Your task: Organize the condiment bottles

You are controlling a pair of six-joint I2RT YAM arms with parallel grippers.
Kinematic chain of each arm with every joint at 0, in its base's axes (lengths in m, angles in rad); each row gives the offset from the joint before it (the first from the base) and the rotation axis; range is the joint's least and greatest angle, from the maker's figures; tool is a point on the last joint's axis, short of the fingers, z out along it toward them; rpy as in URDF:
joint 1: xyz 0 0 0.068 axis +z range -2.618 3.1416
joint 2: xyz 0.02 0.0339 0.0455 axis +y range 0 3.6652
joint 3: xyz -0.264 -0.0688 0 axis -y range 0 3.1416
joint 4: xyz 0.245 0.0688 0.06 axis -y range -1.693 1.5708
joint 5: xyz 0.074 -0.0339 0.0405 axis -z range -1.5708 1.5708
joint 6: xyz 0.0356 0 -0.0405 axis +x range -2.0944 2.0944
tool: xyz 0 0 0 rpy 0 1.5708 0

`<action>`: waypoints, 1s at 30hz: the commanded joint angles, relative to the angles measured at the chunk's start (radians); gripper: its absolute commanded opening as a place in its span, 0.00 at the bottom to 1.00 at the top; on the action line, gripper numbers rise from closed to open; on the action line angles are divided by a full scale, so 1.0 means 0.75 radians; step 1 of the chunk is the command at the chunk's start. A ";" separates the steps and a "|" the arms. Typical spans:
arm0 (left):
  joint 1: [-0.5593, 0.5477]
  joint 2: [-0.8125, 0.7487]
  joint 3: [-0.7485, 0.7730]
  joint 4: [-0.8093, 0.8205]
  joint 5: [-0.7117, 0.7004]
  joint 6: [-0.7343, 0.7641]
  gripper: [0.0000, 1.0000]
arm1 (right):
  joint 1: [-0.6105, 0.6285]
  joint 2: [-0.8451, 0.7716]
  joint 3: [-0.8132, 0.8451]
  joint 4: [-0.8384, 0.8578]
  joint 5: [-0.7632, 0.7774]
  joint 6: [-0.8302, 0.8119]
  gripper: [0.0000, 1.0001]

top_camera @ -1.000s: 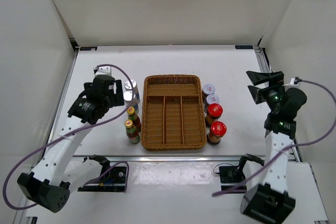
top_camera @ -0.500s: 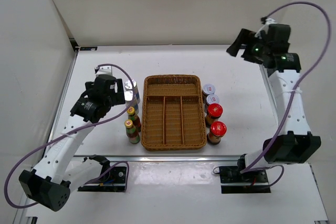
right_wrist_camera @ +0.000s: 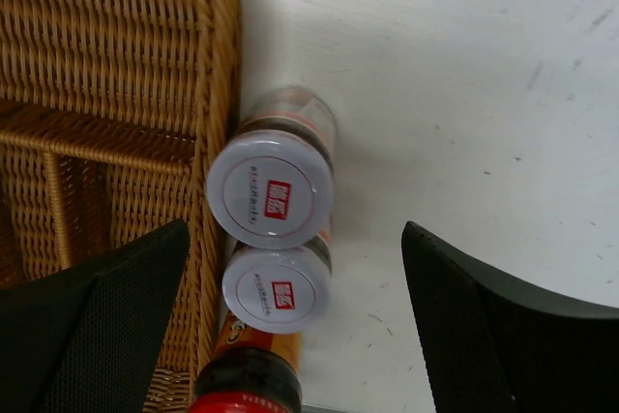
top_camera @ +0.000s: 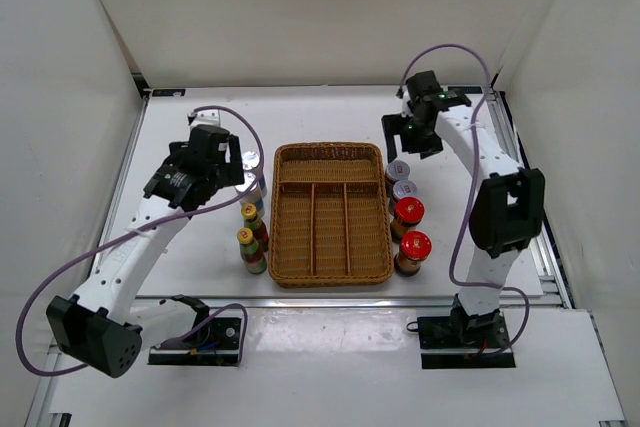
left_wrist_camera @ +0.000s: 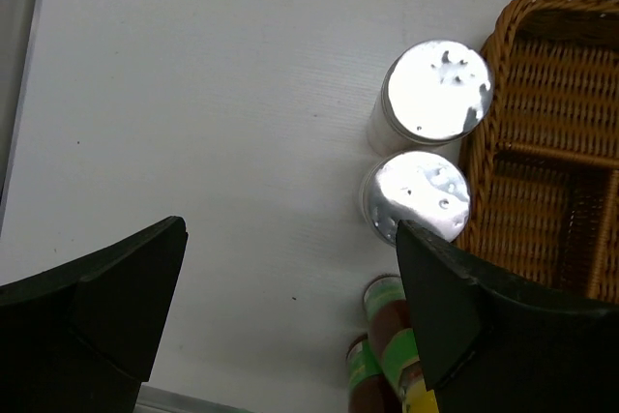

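Eight condiment bottles stand on the table beside the wicker tray [top_camera: 332, 209]. Left of it are two silver-capped bottles [left_wrist_camera: 437, 89] [left_wrist_camera: 416, 195] and two slim yellow-green-capped bottles [top_camera: 250, 213] [top_camera: 245, 238]. Right of it are two grey-lidded jars [right_wrist_camera: 271, 189] [right_wrist_camera: 277, 287] and two red-lidded jars [top_camera: 408, 210] [top_camera: 415, 244]. My left gripper [top_camera: 230, 167] hovers open above and just left of the silver-capped bottles, partly hiding them in the top view. My right gripper [top_camera: 412, 137] hovers open above the far grey-lidded jar [top_camera: 398, 169]. Both grippers are empty.
The tray [right_wrist_camera: 116, 94] has one cross compartment at the back and three long ones, all without bottles. White walls enclose the table on the left, back and right. Bare table [left_wrist_camera: 193, 94] lies left of the silver-capped bottles.
My right arm has swung from the right edge, up past the back right corner, to above the grey-lidded jars. My left gripper has shifted slightly toward the back. No bottle has moved.
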 commanded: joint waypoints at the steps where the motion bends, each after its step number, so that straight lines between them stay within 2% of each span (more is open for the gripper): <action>1: -0.005 -0.027 0.095 -0.043 -0.041 -0.013 1.00 | 0.044 0.075 0.091 -0.043 0.027 -0.008 0.91; 5: -0.005 -0.041 0.079 -0.071 -0.053 -0.025 1.00 | 0.058 0.138 0.103 -0.057 0.026 0.037 0.86; 17: -0.005 -0.056 0.030 -0.084 -0.066 -0.037 1.00 | 0.071 0.192 0.050 -0.057 0.039 0.037 0.86; 22: -0.005 -0.068 0.017 -0.084 -0.066 -0.037 1.00 | 0.071 0.204 -0.009 -0.045 0.026 0.037 0.78; 27: -0.005 -0.068 0.017 -0.084 -0.066 -0.037 1.00 | 0.071 0.204 -0.052 -0.045 -0.006 0.037 0.76; 30: -0.005 -0.068 0.005 -0.084 -0.066 -0.049 1.00 | 0.071 0.204 -0.052 -0.045 -0.006 0.037 0.70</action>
